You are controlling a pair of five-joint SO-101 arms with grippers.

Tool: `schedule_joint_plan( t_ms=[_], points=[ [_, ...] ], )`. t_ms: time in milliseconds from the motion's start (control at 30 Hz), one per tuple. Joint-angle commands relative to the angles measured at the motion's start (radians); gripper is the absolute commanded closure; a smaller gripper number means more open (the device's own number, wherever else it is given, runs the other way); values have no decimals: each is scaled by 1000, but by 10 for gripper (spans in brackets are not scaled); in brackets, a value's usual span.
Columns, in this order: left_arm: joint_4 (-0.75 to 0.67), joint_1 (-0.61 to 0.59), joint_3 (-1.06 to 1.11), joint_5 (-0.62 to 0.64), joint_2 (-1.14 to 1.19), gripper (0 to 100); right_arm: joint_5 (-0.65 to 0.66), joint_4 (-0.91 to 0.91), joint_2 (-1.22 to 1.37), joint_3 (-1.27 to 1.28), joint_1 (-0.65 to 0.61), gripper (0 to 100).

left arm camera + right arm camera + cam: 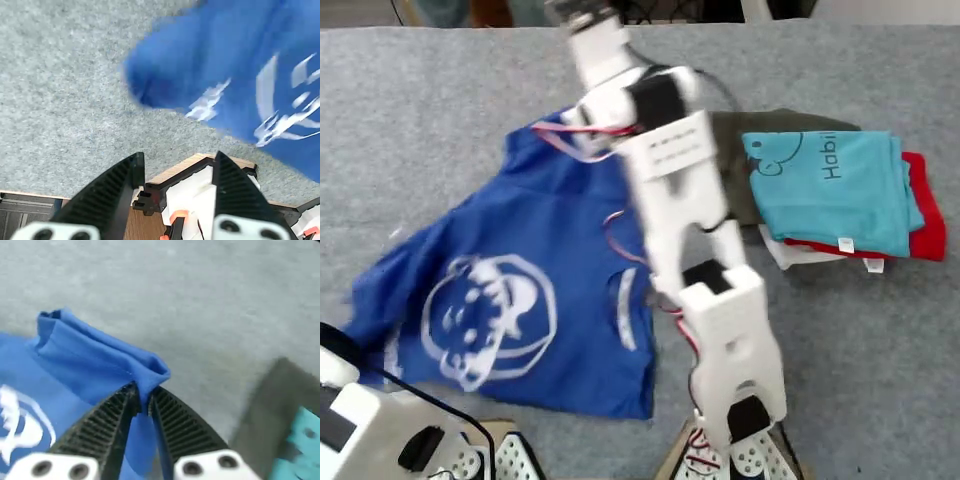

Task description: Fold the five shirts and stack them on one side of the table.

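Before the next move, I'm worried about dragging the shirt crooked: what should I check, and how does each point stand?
1. Fingers of the right gripper shut on a fold of the blue cotton shirt with the white round print: ok.
2. Fingers of the left gripper open, off the shirt: ok.
3. Blue shirt lying flat and square: not ok, it is skewed and rumpled.
4. Folded stack, teal shirt on top, tidy: ok.
5. Gap between blue shirt and stack: cannot tell, the white arm covers it in the high view.
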Motion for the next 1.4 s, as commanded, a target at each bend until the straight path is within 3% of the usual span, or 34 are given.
schedule_joint_plan(
  t_ms=[0,133,267,433,633,933,1367],
  points=[
    [14,18,-2,12,-34,754,103,5,-120,154,64,985],
    [14,70,-4,34,-37,754,242,5,-160,321,84,985],
    [14,183,-71,170,-34,754,354,3,-160,400,83,985],
    [14,371,-254,453,-34,754,456,-31,-160,521,81,985],
    [-31,541,-406,845,-8,757,486,-152,-160,662,83,985],
    [-160,590,-513,1260,242,758,488,-186,-159,687,84,985],
    [-155,636,-716,1376,577,758,482,-193,-45,608,81,985]
  ],
)
